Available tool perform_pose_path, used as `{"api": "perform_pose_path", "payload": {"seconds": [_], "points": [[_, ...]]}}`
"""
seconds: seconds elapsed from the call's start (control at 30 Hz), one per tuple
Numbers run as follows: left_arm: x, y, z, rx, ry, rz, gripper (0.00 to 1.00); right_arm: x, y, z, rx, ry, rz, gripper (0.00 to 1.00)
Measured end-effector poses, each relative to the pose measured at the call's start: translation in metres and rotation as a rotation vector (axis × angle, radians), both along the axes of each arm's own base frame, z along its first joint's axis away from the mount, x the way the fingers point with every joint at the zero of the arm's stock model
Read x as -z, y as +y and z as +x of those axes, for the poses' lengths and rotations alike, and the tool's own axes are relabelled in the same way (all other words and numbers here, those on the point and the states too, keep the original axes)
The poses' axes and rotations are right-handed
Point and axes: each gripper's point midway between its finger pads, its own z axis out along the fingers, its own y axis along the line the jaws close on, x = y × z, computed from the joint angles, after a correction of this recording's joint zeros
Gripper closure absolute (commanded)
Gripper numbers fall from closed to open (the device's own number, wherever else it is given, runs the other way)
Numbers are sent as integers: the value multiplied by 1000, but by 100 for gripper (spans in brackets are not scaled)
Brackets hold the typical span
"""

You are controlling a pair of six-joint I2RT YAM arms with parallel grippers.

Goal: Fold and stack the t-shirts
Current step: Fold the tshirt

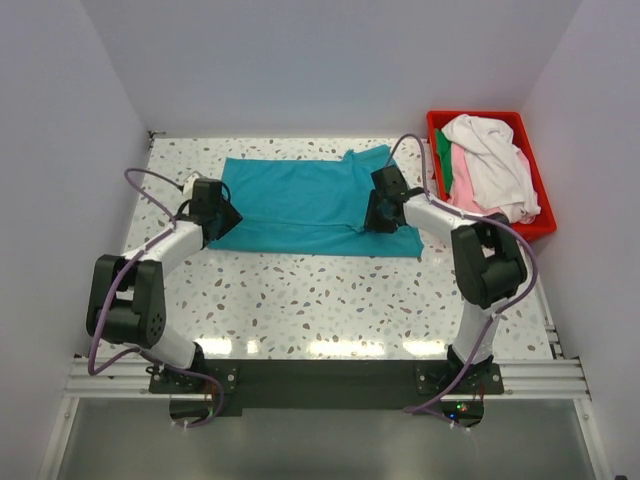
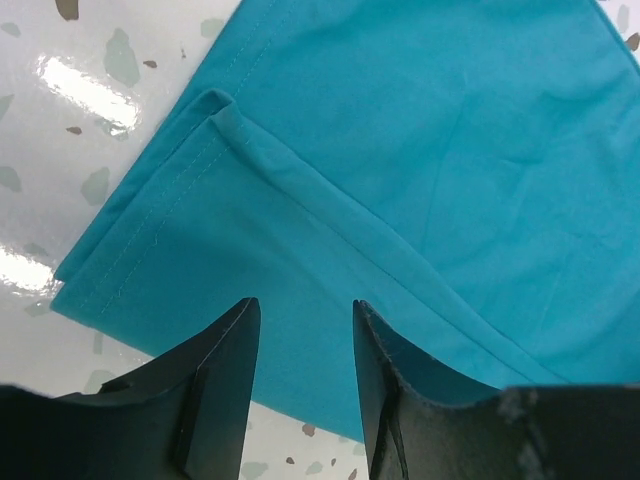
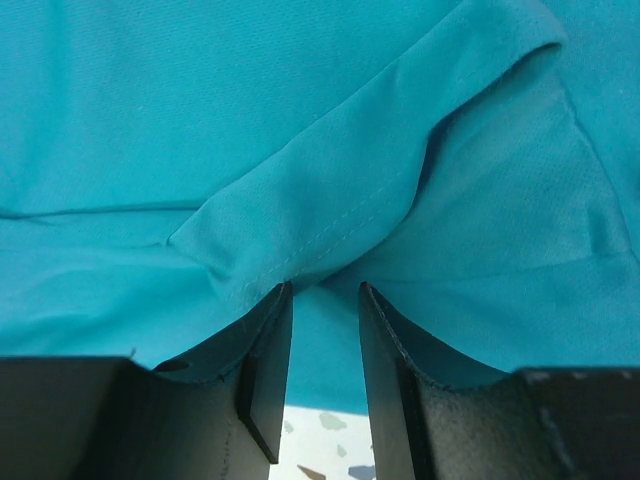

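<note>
A teal t-shirt lies spread on the speckled table, its near long side folded over. My left gripper is open over the shirt's near left corner; in the left wrist view cloth lies under the gap and nothing is held. My right gripper is open over the shirt's right part by the sleeve fold; in the right wrist view a creased sleeve hem lies just past the fingertips. White, pink and dark green t-shirts lie heaped in the bin.
A red plastic bin stands at the table's back right, holding the other shirts. White walls close in the table at left, back and right. The table's bare speckled top runs between the teal shirt and the arm bases.
</note>
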Motion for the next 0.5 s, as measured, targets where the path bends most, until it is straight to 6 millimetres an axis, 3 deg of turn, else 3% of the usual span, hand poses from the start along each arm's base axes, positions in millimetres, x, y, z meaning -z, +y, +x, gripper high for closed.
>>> {"api": "perform_pose_path", "payload": {"seconds": [0.2, 0.5], "points": [[15, -1, -10, 5, 33, 4, 54, 7, 6, 16, 5, 3, -3, 64], [19, -1, -11, 6, 45, 6, 54, -17, 24, 66, 10, -87, 39, 62]]}}
